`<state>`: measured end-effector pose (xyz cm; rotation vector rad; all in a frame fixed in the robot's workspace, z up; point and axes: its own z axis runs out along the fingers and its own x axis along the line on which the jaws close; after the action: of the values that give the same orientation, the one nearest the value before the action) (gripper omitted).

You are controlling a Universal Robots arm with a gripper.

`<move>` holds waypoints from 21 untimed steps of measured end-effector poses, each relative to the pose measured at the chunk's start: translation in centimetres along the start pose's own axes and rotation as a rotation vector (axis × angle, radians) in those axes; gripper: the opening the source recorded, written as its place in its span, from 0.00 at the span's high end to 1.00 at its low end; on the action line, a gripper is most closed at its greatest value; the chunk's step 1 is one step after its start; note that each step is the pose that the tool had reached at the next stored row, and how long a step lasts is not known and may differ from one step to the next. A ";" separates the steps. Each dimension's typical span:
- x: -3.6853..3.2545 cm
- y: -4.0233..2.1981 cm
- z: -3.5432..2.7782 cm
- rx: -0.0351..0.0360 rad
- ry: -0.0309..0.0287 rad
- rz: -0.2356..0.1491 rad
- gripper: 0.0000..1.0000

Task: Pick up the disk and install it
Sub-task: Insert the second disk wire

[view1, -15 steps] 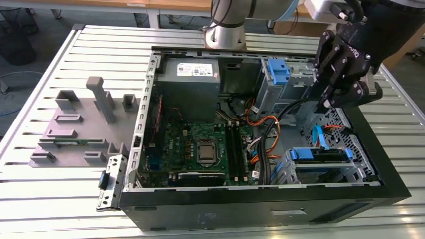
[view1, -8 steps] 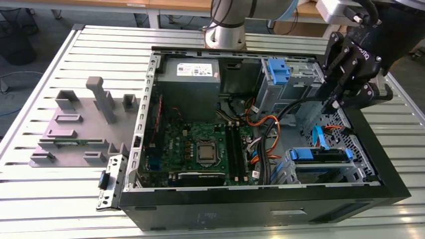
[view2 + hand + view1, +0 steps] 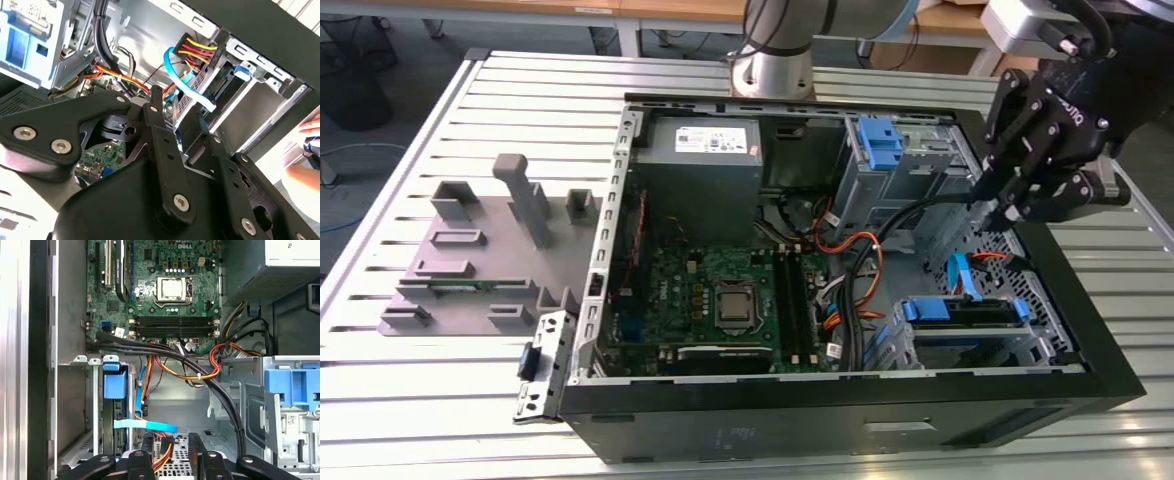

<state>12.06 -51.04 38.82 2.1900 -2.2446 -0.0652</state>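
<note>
In the exterior view, the gripper [image 3: 994, 218] hangs over the open computer case [image 3: 854, 392], at about 2 o'clock from the motherboard [image 3: 720, 300]. The disk [image 3: 961, 312] sits in the drive cage at about 4 o'clock, apart from the gripper.

In the second wrist view, the black fingers [image 3: 157, 125] are a little spread and hold nothing; a blue cable [image 3: 180, 80] is beyond them.

In the first wrist view, the gripper [image 3: 172, 445] has its fingers parted and is near the disk's blue carrier [image 3: 114, 387].
</note>
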 end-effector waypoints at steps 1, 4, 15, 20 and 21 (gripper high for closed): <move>0.00 -0.11 0.08 0.0000 0.0000 0.000 0.59; 0.01 -0.37 0.42 0.0000 0.0000 0.000 0.59; 0.35 -0.67 1.55 0.0000 0.0001 0.000 0.59; 0.50 -0.74 1.87 0.0000 0.0000 0.000 0.59; 0.54 -0.77 1.92 -0.0001 0.0001 0.000 0.59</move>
<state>12.75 -51.55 36.86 2.1900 -2.2444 -0.0652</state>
